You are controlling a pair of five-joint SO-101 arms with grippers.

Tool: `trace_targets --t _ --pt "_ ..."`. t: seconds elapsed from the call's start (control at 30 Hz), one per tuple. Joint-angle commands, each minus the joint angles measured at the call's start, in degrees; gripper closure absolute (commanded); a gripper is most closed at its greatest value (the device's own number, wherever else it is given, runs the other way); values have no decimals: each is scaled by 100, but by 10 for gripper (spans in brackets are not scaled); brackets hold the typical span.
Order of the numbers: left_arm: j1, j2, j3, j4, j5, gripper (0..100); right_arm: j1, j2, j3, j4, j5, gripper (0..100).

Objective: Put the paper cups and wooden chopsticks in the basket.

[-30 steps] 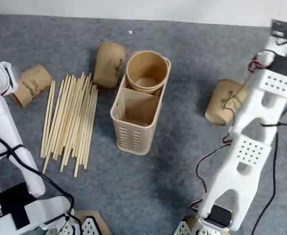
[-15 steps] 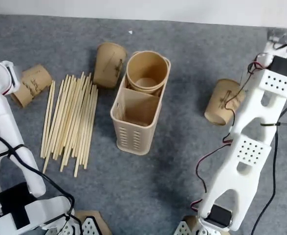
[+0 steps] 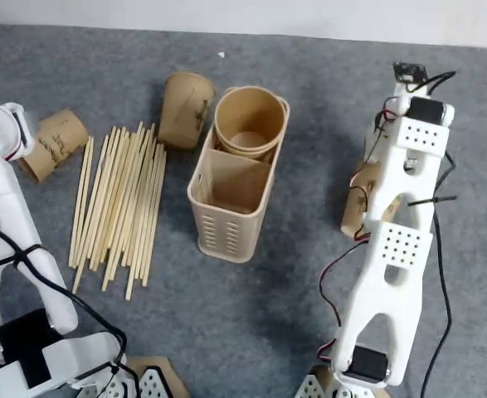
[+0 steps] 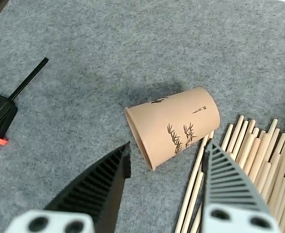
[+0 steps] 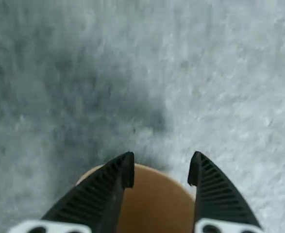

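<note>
Grey mat (image 3: pixel 309 274) carries the basket (image 3: pixel 222 232), one nested cup (image 3: pixel 250 137) seated in its far compartment. Loose chopsticks (image 3: pixel 119 207) lie beside it, none loaded. Three cups remain out: upturned cup (image 3: pixel 185 108) by the basket; left cup (image 4: pixel 174 121) below the left gripper (image 4: pixel 167 148), jaws apart; right cup (image 5: pixel 157 204), apparently beneath the right gripper (image 5: pixel 161 158), likewise spread.

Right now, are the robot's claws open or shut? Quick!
Left gripper: open, holding nothing, above a tipped paper cup.
Right gripper: open, holding nothing, over another cup.
</note>
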Motion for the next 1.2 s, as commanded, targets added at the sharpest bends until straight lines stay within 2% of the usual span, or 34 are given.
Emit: trace_targets --t 0.0,0.13,0.37,0.5,0.7,0.9,1.17 --pt "119 -242 -66 -167 79 751 40 -585 -215 233 53 800" --pt "110 -207 -101 -167 79 751 84 -1499 796 233 70 800" --pt "75 -251 -101 -158 79 751 -330 -4251 5675 224 1363 800" --pt "66 -259 -101 -123 79 751 -418 -5745 7934 224 1662 800" --pt "-13 -259 -101 -123 88 751 -57 -8154 9323 224 2163 800" --pt "22 -259 -101 -123 88 751 444 -9868 11292 215 2866 800" --pt "-13 -259 -101 -123 88 751 549 -11398 11495 101 2884 800"
